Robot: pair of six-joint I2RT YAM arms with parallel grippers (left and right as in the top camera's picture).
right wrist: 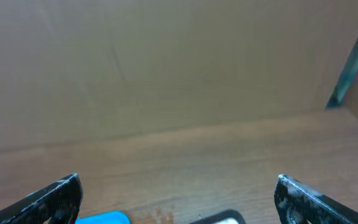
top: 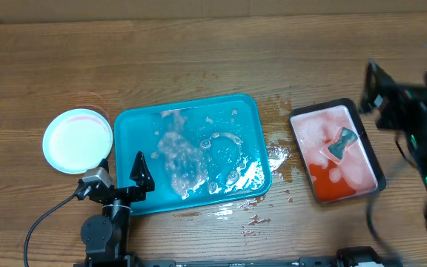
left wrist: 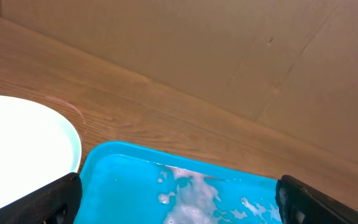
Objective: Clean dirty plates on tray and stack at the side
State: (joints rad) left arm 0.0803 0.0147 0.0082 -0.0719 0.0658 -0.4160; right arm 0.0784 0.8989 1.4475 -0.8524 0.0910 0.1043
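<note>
The left gripper (left wrist: 179,199) stands wide open and holds nothing; in its wrist view both dark fingers are far apart, with the far edge of the tray (top: 128,148) between them. The right gripper (right wrist: 176,193) is also wide open and empty. It is raised at the far right, looking toward a cardboard wall, and in the overhead view its arm is blurred.

The plates (top: 78,141) sit together as a stack on the bare table (top: 199,52), just beside the left short end of the tray. The top one is pale and looks clean, and a pink rim shows at its far edge. How many lie under it cannot be told. The tray itself carries only foam and water, no plate, so the task seems to be finished or very near it.

Any further move would turn on the following. The stack lies ahead of the left gripper and a little to its left, very near, while the right gripper is well apart, beyond the black tray (top: 323,108) of red liquid. The left arm is clearly the nearer one. The plates are round, so they have no long axis; the tray's long side runs left to right across the table.

No brand, label or writing can be read anywhere.
</note>
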